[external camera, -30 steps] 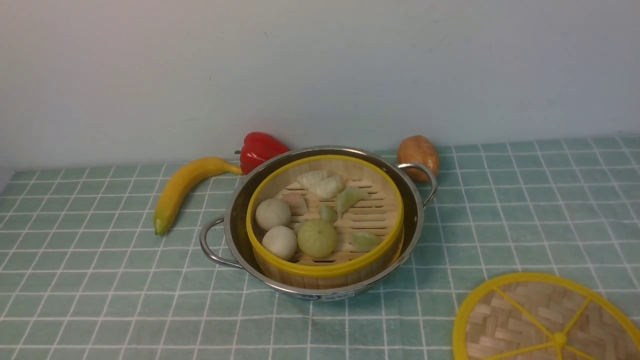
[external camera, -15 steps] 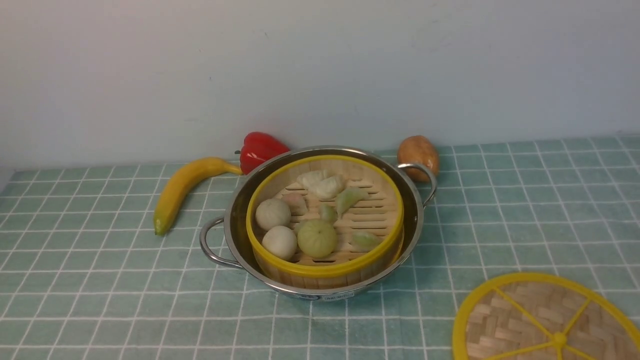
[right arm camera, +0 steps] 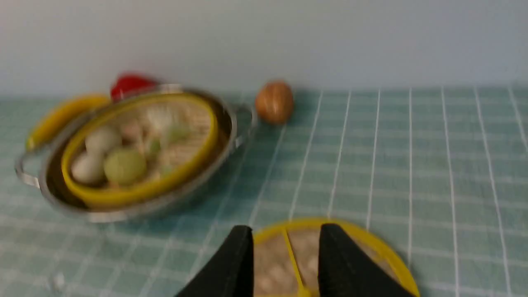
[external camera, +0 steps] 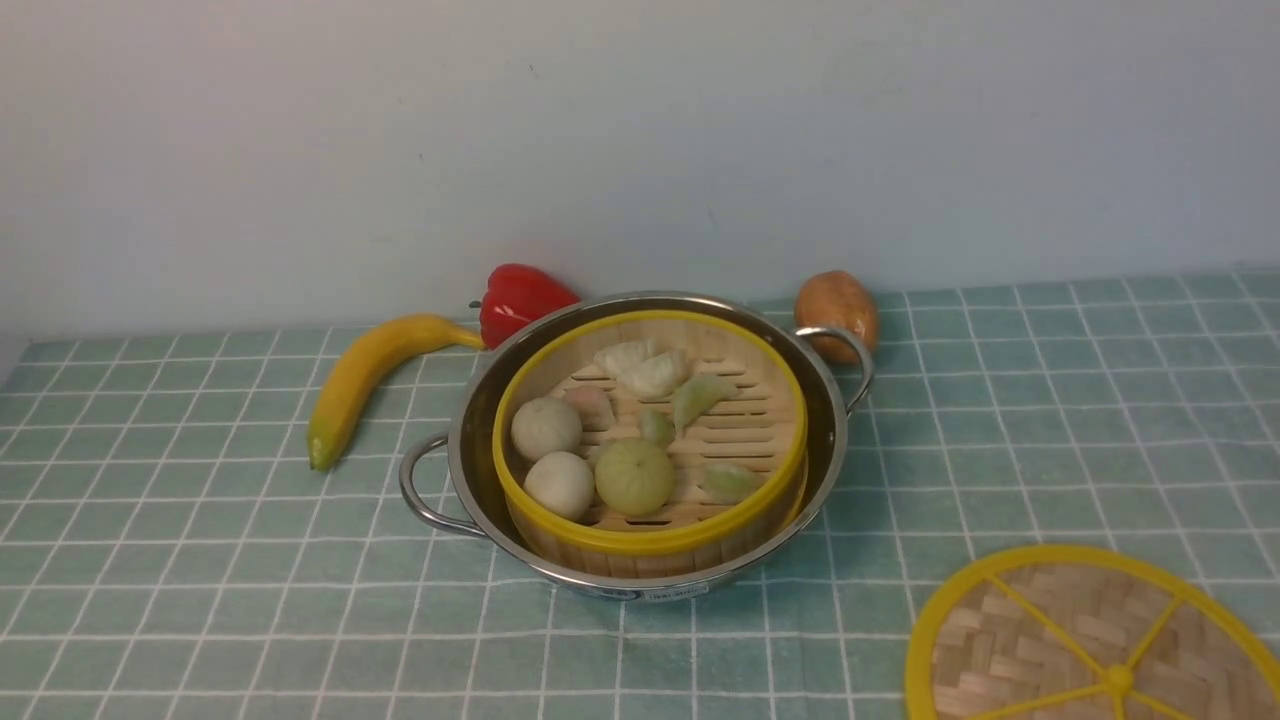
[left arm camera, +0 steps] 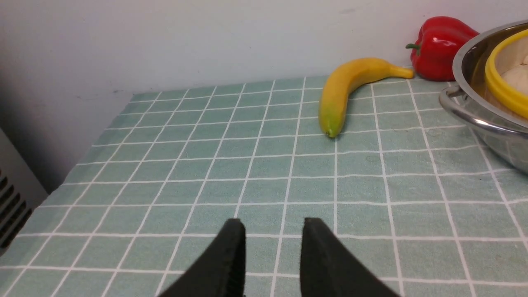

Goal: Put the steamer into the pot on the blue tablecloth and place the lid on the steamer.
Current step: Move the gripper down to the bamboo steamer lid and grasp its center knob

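Bamboo steamer (external camera: 745,432) sits inside the pot (external camera: 829,440) on the tablecloth (external camera: 200,560); lid (external camera: 1060,630) lies apart. Left claw (left arm camera: 273,225) and right claw (right arm camera: 285,231) both gape, empty.

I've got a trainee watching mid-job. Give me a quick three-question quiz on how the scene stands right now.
1. True or false: the steamer sits inside the pot.
2. Where is the lid? A: on the steamer. B: flat on the tablecloth, to the pot's right. C: inside the pot, under the steamer.
3. Fill in: the long yellow fruit to the left of the pot is a ___.

Key: 1 true; 2 B; 3 banana.
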Available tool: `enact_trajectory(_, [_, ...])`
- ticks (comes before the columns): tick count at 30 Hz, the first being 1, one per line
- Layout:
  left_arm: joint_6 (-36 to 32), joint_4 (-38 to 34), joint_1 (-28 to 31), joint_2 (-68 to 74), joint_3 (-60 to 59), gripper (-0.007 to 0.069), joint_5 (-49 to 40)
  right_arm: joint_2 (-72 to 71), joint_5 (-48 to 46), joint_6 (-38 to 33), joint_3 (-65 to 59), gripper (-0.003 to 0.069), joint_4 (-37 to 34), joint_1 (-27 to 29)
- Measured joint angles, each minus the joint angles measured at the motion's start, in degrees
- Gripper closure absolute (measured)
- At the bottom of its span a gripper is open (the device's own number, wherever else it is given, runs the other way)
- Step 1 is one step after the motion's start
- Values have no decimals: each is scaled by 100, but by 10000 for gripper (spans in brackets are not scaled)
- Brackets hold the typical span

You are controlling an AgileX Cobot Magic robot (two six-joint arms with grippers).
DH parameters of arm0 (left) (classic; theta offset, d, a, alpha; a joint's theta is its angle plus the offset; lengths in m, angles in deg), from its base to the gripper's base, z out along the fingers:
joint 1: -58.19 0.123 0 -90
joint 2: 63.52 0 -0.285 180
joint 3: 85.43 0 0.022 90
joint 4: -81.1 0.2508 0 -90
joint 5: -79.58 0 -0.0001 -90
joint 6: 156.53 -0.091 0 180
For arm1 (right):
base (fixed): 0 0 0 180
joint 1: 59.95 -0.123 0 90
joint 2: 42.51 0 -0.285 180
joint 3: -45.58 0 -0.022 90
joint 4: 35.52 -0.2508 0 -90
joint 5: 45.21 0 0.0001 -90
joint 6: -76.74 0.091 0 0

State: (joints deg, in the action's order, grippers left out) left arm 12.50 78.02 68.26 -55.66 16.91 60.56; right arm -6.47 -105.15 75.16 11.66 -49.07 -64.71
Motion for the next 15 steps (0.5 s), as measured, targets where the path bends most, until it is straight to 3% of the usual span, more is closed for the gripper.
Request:
enact_trajectory(5, [0,0,6,0,0,425,0,1345,-300,-1990,25,416,-105,0])
enact_trajectory(7, [0,0,6,0,0,423,0,1753,-260,-2477,29,416,-191,0])
enact_trajectory(11, [0,0,6,0,0,423,0,2722,-169,-2756,80,416,-389,0])
enact_trajectory(15, [0,0,6,0,0,413,-5,3725,-111,-2453,220,414,-632,0])
